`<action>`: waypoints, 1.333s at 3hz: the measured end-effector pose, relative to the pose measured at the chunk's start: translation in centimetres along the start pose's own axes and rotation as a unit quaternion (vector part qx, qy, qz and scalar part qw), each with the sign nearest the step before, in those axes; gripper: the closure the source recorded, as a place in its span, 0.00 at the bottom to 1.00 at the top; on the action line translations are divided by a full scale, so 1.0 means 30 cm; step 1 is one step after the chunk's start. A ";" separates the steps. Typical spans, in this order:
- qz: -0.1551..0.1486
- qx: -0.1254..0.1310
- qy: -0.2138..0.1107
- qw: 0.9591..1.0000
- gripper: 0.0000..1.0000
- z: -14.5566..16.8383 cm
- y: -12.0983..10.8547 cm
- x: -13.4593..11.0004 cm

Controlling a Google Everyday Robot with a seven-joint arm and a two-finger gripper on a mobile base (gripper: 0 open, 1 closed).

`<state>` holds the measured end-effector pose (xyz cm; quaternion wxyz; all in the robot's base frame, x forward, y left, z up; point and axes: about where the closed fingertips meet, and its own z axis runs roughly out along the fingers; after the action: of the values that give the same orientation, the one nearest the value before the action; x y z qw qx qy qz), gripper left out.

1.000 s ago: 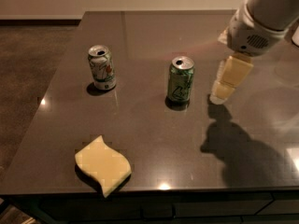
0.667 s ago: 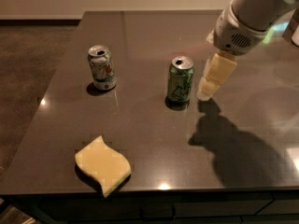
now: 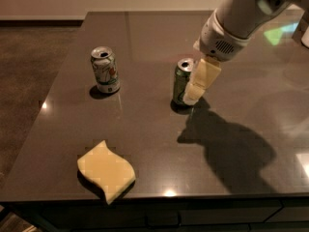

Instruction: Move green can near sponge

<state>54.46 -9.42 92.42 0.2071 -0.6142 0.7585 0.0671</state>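
The green can [image 3: 180,83] stands upright near the middle of the dark table [image 3: 145,28]. The pale-yellow wavy sponge [image 3: 106,171] lies flat near the table's front left edge, well apart from the can. My gripper [image 3: 194,94] hangs from the white arm [image 3: 236,18] that comes in from the upper right. It is low at the can's right side and covers part of that side. I cannot tell whether it touches the can.
A white can with green and orange markings [image 3: 105,70] stands upright at the left, behind the sponge. The arm casts a large shadow [image 3: 227,144] on the table to the right of the green can.
My gripper has moved left and down, from the right of the green can to right against its right side. The cans and the sponge have not moved.
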 end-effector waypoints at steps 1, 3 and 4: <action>0.000 -0.005 0.000 1.000 0.00 0.055 -0.016 -0.004; -0.010 -0.010 -0.007 1.000 0.41 0.076 -0.034 -0.008; -0.016 -0.019 -0.016 1.000 0.64 0.046 -0.028 -0.016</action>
<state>55.67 -8.69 91.51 0.2091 -0.6285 0.7440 0.0880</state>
